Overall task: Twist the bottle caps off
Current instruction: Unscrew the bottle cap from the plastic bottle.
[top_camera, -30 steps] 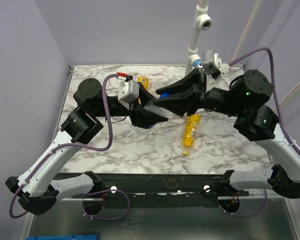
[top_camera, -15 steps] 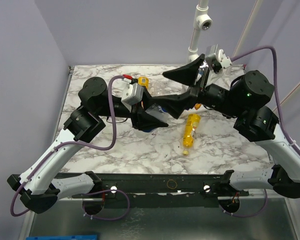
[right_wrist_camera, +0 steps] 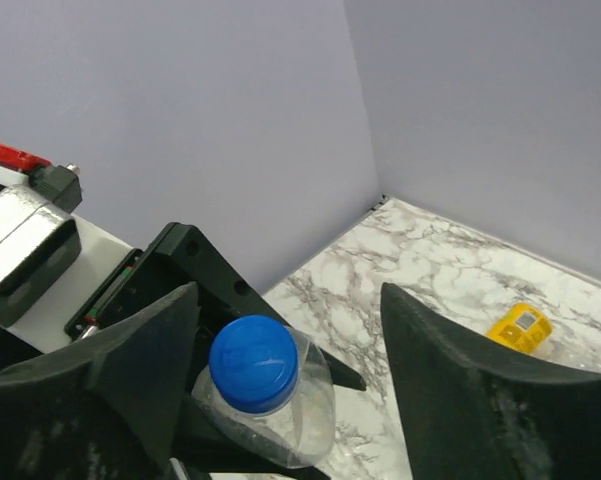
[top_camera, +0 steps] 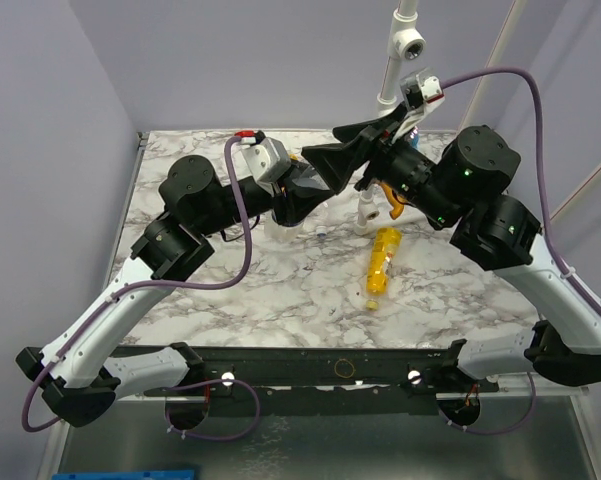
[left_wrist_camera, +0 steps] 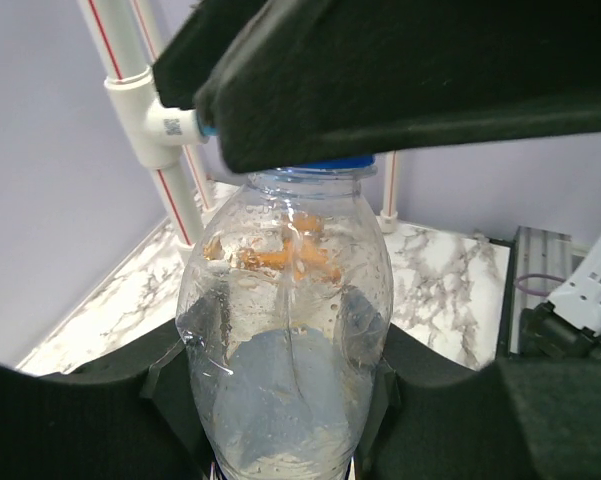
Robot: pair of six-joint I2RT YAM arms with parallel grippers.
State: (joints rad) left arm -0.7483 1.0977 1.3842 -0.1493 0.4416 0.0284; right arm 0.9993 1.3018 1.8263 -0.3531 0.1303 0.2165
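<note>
Top cam: both arms meet over the back of the marble table [top_camera: 230, 290], with the left gripper [top_camera: 296, 204] and right gripper [top_camera: 325, 150] nose to nose. A yellow bottle [top_camera: 382, 262] lies on its side off to the right, nothing touching it.

Left wrist cam: the left gripper is clamped on a clear bottle [left_wrist_camera: 285, 340], held upright. The blue cap [left_wrist_camera: 332, 163] sits on its neck, and one right finger hangs just above it.

Right wrist cam: the right gripper's fingers are spread wide on either side of the blue cap, not pinching it.
</note>
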